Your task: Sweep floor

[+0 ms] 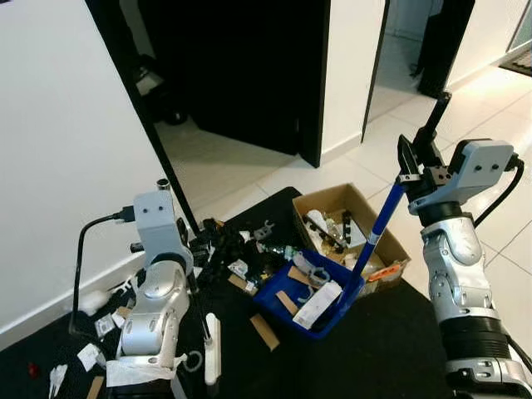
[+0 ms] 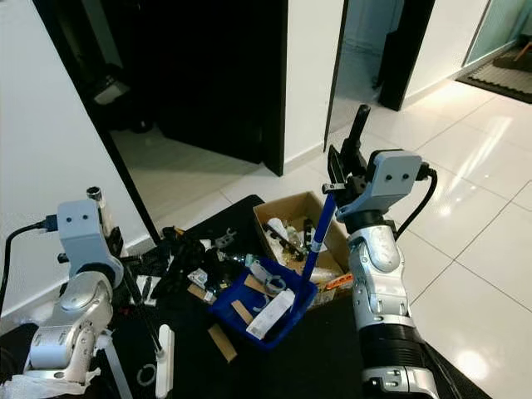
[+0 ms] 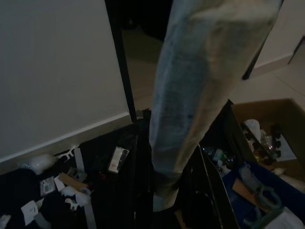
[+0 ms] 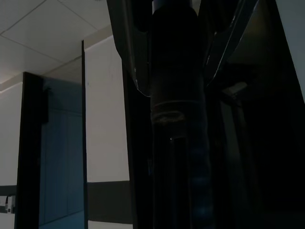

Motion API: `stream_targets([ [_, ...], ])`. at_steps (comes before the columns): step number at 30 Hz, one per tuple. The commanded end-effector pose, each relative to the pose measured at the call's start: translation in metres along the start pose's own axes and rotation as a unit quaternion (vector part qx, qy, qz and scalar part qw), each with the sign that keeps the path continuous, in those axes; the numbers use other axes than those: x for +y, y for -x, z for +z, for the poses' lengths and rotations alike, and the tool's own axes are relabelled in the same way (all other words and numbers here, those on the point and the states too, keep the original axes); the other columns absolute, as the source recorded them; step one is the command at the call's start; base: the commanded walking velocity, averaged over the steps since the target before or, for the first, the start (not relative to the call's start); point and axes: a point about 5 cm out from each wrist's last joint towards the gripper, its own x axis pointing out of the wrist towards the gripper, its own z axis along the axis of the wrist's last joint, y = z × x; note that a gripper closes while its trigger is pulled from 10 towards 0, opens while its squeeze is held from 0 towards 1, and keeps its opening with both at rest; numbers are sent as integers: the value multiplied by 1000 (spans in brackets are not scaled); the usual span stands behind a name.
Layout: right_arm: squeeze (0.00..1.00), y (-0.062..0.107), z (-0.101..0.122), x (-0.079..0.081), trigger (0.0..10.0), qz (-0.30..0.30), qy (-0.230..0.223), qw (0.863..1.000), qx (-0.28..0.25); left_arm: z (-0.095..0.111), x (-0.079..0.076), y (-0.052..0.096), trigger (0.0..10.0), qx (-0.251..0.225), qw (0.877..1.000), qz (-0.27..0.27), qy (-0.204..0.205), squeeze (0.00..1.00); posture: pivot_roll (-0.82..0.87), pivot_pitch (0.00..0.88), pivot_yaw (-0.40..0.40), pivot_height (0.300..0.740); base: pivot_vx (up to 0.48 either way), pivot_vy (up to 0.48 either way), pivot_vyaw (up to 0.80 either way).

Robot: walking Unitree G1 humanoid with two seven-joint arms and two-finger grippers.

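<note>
Right gripper [image 1: 420,162] is clamped on the black grip of the dustpan handle [image 1: 378,226], a blue pole slanting down toward 7 o'clock to the blue dustpan [image 1: 309,295], which sits on the black mat [image 1: 374,349] loaded with scraps. Left gripper [image 1: 199,249], at 9 o'clock from the pan, is closed around a pale broom handle [image 3: 200,86]. Behind the pan at 12 o'clock stands a cardboard box [image 1: 349,218].

No text, label, brand or number can be read anywhere: the white packet [image 1: 317,304] in the blue dustpan [image 1: 283,306], the scraps of paper [image 1: 88,356] on the floor and the cardboard box [image 1: 389,241] carry only marks too small and blurred to make out.
</note>
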Motion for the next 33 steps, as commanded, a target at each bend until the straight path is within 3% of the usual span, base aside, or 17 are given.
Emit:
stream_targets([
  [1, 0, -3, 11, 5, 10000, 5, -10, 999, -32, 2, 5, 2, 10000, -11, 1000, 11, -3, 0, 56, 150, 74, 740, 0, 0, 0],
  [33, 0, -3, 11, 5, 10000, 5, -11, 999, -30, 1, -1, 4, 10000, -11, 1000, -1, -14, 0, 52, 154, 72, 740, 0, 0, 0],
])
